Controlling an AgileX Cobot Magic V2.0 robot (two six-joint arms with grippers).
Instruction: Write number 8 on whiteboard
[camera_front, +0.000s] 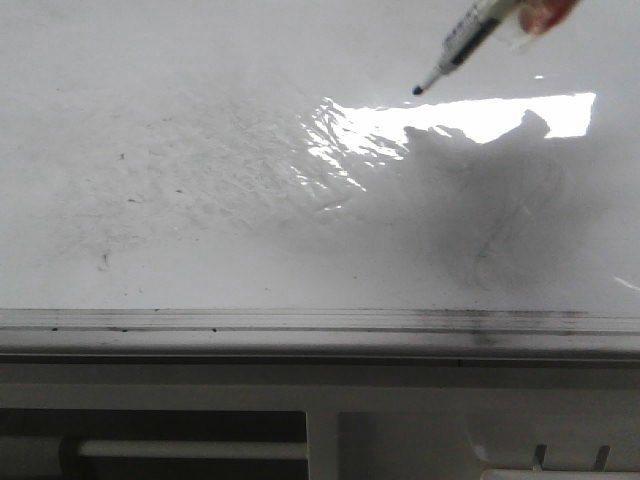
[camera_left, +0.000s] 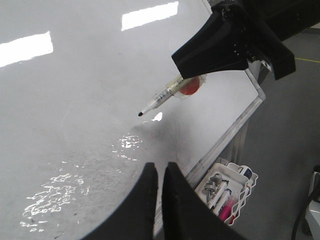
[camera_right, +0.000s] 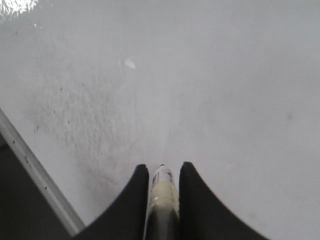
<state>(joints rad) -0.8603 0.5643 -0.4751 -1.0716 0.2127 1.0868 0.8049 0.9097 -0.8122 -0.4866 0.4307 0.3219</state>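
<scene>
The right claw (camera_right: 163, 175) is clamping one marker (camera_front: 462, 44) between its two fingers, tip pointing down and forward — angled that way, I judge, so the nib can meet the whiteboard (camera_front: 200, 200). The tip is hovering just above the glossy surface near the glare patch, not visibly touching. The left claw (camera_left: 160, 172) is sitting nearly closed and holding nothing, apparently parked out of the way. No number 8 is showing yet — only faint grey smudges on the single board.
</scene>
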